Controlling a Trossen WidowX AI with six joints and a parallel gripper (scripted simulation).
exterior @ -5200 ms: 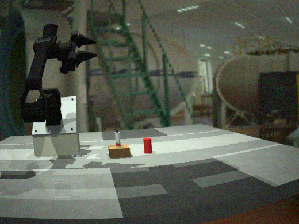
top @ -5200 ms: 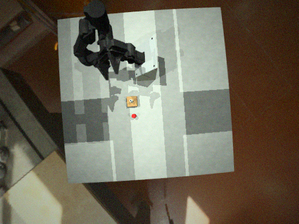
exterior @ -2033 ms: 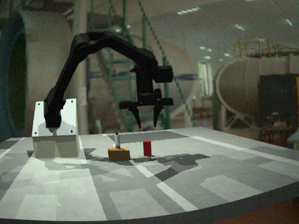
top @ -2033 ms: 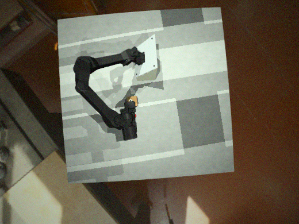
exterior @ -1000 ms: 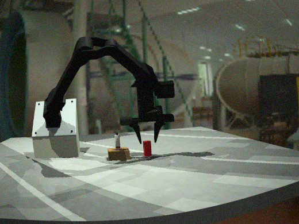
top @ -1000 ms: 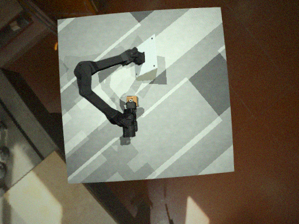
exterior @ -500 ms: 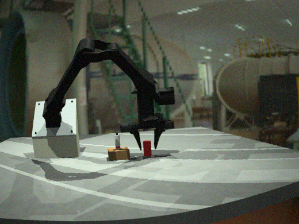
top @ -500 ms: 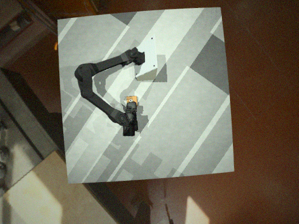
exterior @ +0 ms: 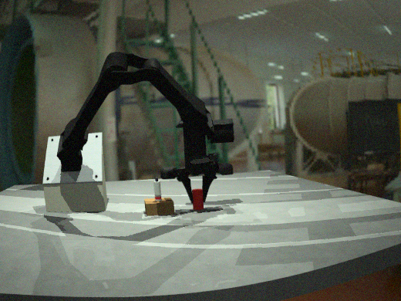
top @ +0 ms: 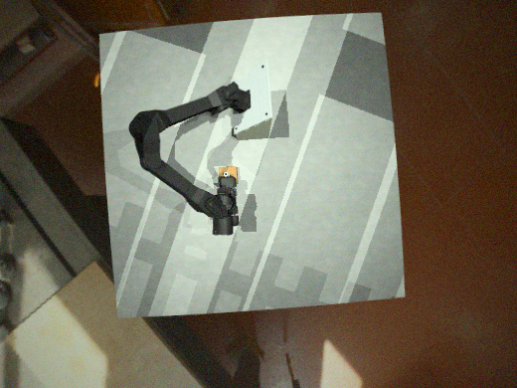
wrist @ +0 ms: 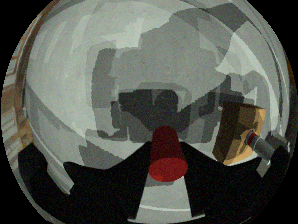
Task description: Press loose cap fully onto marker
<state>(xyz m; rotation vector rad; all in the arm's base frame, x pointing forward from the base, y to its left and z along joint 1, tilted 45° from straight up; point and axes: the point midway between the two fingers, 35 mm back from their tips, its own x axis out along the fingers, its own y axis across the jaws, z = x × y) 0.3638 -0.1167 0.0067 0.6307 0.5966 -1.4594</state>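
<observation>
The claw [exterior: 197, 197] is down on the worktop [exterior: 270, 231], squeezing the red cap [exterior: 197, 199] beside the marker [exterior: 156, 190] in its block [exterior: 159, 206]

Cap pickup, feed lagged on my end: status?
Gripper closing around red cap, cap upright on table. Marker uncapped in holder block. Nothing in the way.

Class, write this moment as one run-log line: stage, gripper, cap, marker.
stage: grasping cap | gripper: shut on cap | cap: upright on table | marker: uncapped, upright in holder block
</observation>
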